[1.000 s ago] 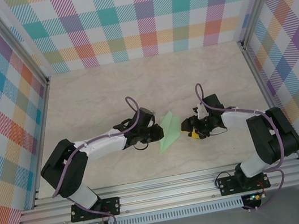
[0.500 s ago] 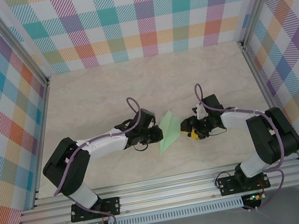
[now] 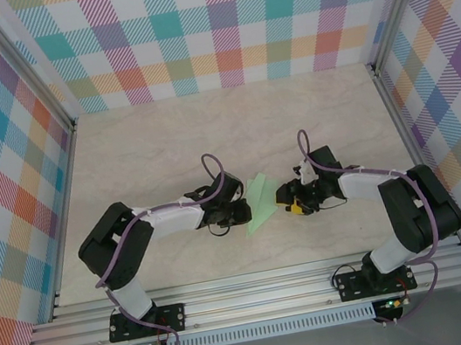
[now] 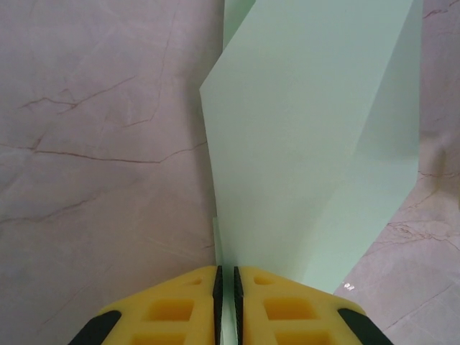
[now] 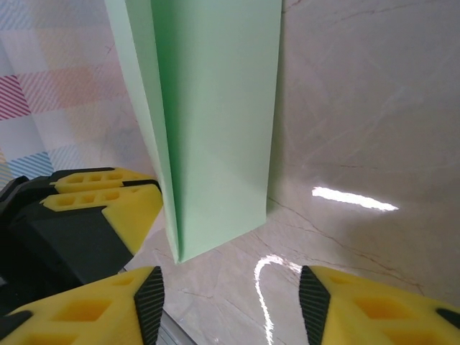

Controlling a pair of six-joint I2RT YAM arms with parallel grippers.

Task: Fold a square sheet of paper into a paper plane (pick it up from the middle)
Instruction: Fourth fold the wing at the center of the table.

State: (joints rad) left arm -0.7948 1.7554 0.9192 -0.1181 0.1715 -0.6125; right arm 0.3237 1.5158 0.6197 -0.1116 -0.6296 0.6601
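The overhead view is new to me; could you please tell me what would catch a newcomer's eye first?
A folded green paper stands on edge at the middle of the marble table, pinched by the left claw, with the right claw open just beside it. Bright checked walls ring the table.
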